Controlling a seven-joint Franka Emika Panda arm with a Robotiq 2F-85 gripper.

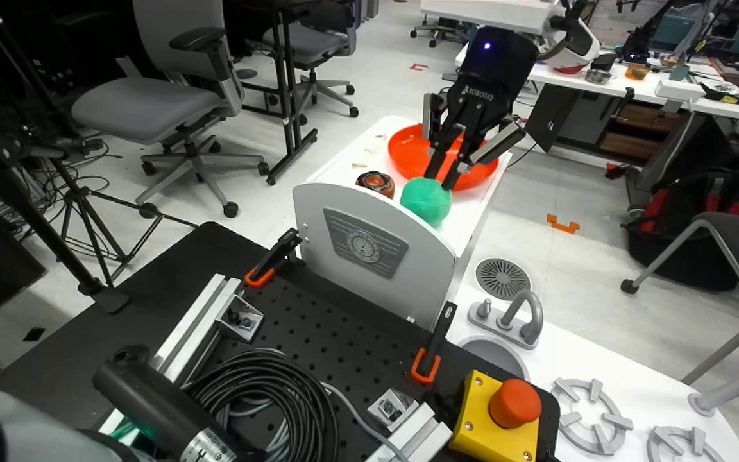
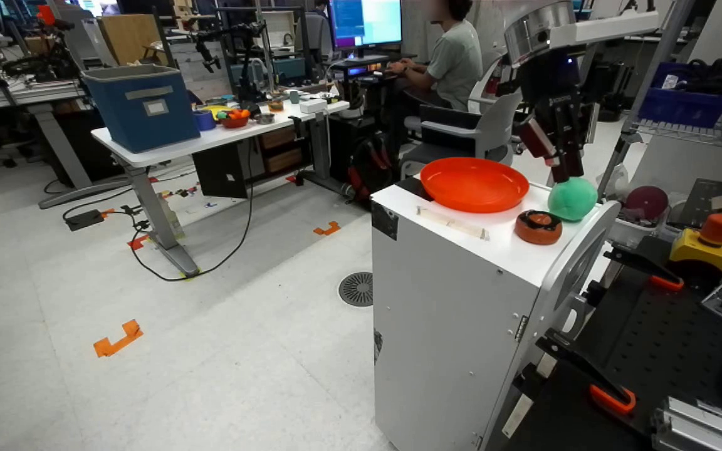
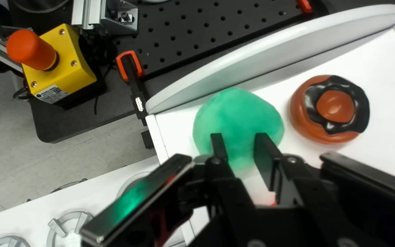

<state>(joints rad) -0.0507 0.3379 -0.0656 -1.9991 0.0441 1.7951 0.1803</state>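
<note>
Progress, judged from the layout: gripper (image 3: 239,136) is down at the green ball (image 3: 238,109), so reaching it looks done; pick-up does not, in both exterior views it sits on the white top (image 3: 386,68), no lift visible. Left, by the look of it: a sure hold and the ball off the surface. The fingertips (image 3: 262,144) stand a narrow gap apart, green showing between them and along their outer sides in the wrist view; could be a pinch on soft stuff, but can't tell whether they are clamped or only straddling. Ball's place: close in by the curved panel (image 3: 269,56) at the end of the white top, touching it or not unclear; just beside the brown puck with a black ring (image 3: 334,106), thin strip of white between the two; apart from the orange-red dish (image 2: 474,185), which is further along the same surface. Pointing: roundish and lumpy, no front, no clear long axis, upright or tilted not readable. In the wrist view outline runs slightly wider sideways than top to bottom, one blunt corner toward the brown puck, another toward the curved panel, but partly hidden by the fingertips; in both exterior views it reads closer to a plain ball. Gripper points down at a slant onto its upper part, on the side away from the curved panel
</note>
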